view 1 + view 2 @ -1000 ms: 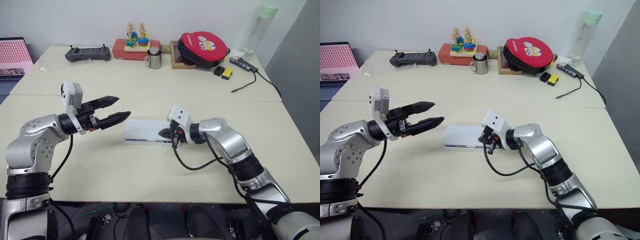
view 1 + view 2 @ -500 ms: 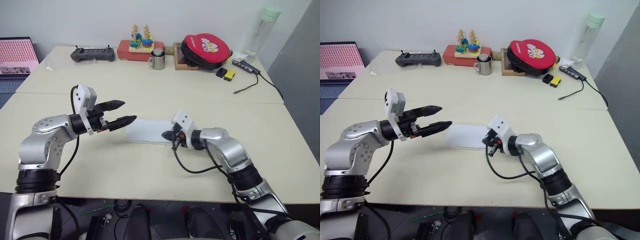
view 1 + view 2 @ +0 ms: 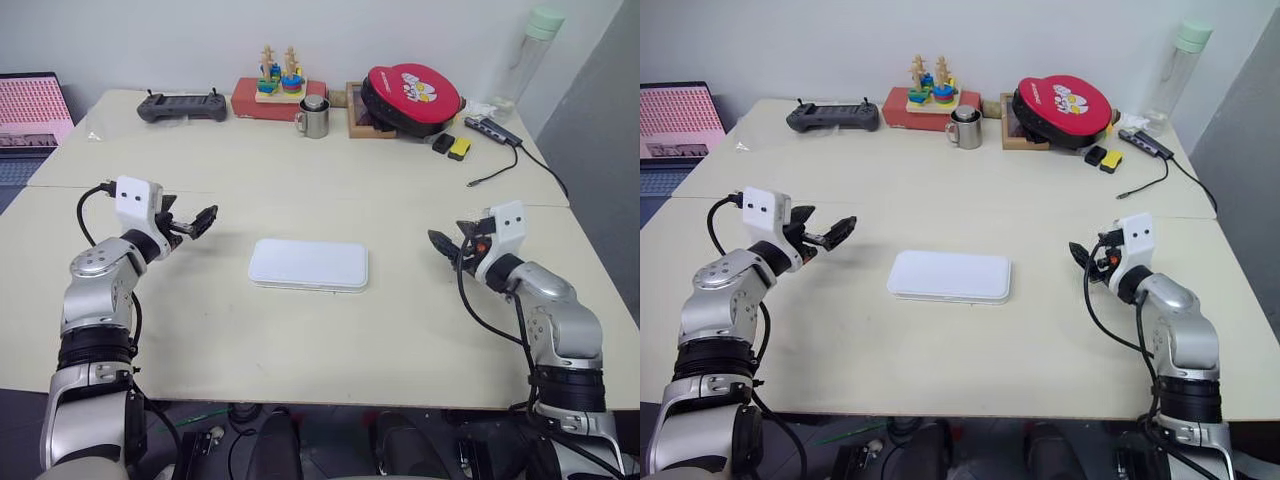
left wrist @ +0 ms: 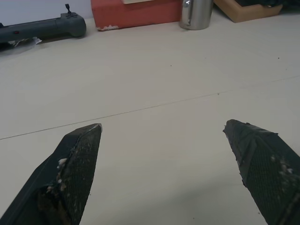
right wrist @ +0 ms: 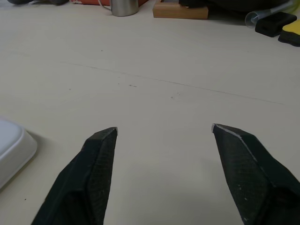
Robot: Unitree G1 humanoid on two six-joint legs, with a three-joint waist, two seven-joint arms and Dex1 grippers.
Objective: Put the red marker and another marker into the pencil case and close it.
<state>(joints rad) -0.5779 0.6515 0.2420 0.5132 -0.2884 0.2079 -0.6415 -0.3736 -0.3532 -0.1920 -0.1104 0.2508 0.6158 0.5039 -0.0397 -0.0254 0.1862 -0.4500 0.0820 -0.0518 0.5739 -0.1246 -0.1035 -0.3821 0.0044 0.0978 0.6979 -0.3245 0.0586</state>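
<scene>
Cream surface (image 3: 200, 330) carries the closed pencil case (image 3: 308, 265) between the left pincer (image 3: 204, 219) and right pincer (image 3: 441, 243), both wide and empty.

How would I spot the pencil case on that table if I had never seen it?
Start at the big cream table. Between the left gripper and the right gripper lies the pencil case, shut and flat. It is a plain white rounded rectangle, alone; the colourful clutter stays along the far edge.

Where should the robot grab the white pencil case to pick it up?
Probably across its short width, near the middle, coming from above. The pencil case lies flat and closed on the table, its long sides free, and both open grippers are well away from it.
</scene>
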